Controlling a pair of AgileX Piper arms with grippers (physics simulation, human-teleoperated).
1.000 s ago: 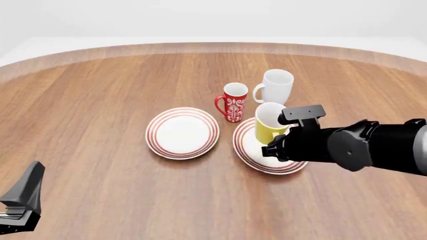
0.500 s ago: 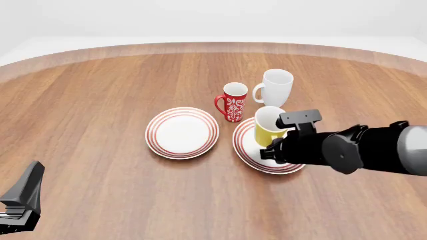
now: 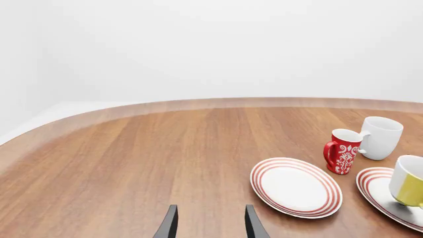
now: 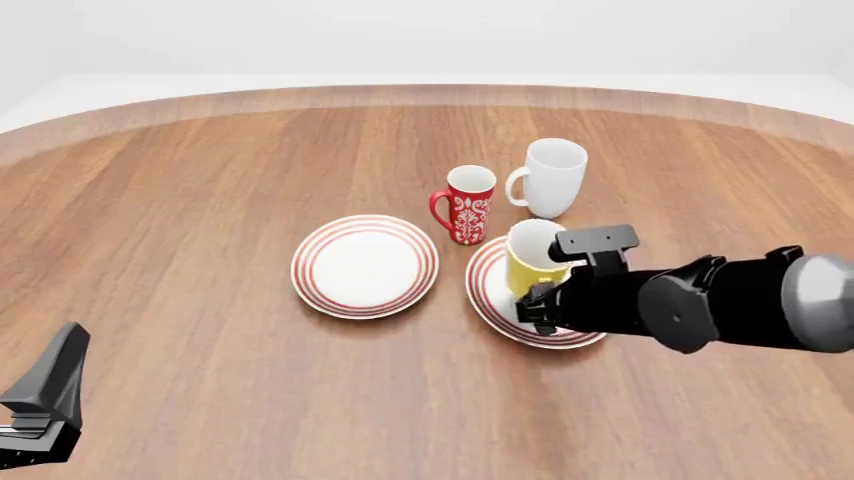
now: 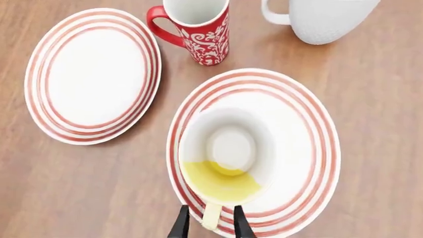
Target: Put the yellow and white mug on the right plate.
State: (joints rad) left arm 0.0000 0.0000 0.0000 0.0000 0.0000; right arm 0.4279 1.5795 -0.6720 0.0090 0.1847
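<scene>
The yellow and white mug [image 4: 531, 256] stands over the right plate [image 4: 497, 298], on its near half, and I cannot tell whether it rests on it. In the right wrist view I look down into the mug [image 5: 225, 153] above the plate [image 5: 310, 144]. My right gripper [image 5: 209, 225] is shut on the mug's yellow handle, one finger on each side. From the front the right gripper [image 4: 539, 298] is at the near right of the mug. My left gripper [image 3: 210, 225] is open and empty, far off at the table's near left [image 4: 47, 395].
The left plate [image 4: 364, 265] lies beside the right one. The red patterned mug [image 4: 469, 205] stands just beyond the gap between the plates. The larger white mug [image 4: 551, 177] stands behind the right plate. The table's rim curves along the far side.
My right arm has sunk a little and drawn slightly nearer, bringing the yellow mug lower over the right plate. The left arm has not moved.
</scene>
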